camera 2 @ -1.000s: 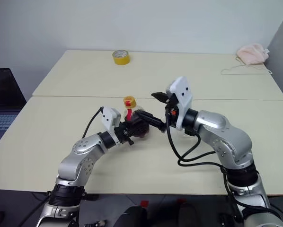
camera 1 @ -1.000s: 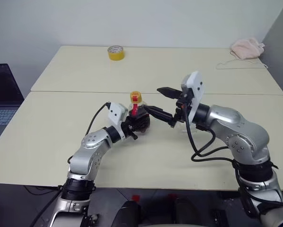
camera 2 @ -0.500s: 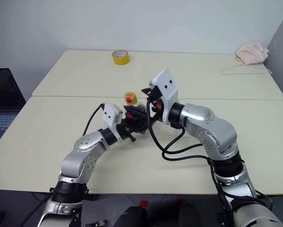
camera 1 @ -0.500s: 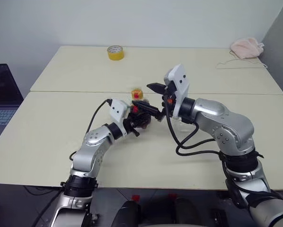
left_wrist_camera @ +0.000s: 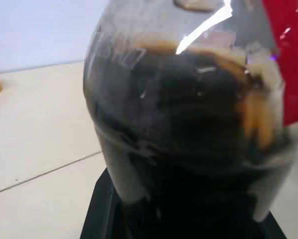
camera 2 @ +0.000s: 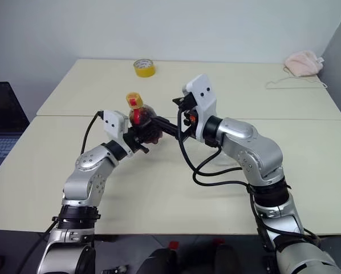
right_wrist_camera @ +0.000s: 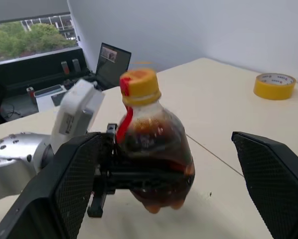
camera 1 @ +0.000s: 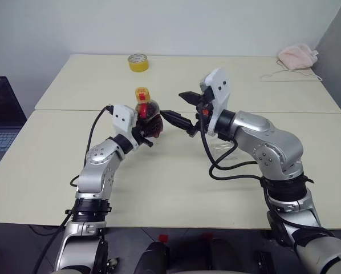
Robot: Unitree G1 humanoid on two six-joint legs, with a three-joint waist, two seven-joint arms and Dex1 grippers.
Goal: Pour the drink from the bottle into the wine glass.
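My left gripper (camera 1: pixel 143 130) is pinched tight on the bottle (camera 1: pixel 147 114), which it holds upright above the near table (camera 1: pixel 159 188), yellow cap (camera 1: pixel 141 92) on top and the red label strip running down its neck. My right gripper (camera 1: pixel 182 112) sits just beside the bottle with its fingers spread wide, both pointing toward it and neither touching. From the head cameras the bottle is mostly a dark shape between the two hands; the left wrist view puts me right against its wall, where I can see the drink (left_wrist_camera: pixel 189 149), almost black with a brownish line at its surface, and raised lettering in the plastic that I cannot read. The right wrist view gives me the whole bottle, its cap closed, and my left gripper's black fingers (right_wrist_camera: pixel 139 180) clamped across its lower half. Behind my right forearm I make out part of the wine glass (camera 1: pixel 220 149) standing on the table. Farther off, a roll of yellow tape (camera 1: pixel 138 62) lies on the far table, its printing too small to read, with a pink cloth (camera 1: pixel 298 57) at the far right corner and a laptop (camera 1: pixel 2 123) off to the left.
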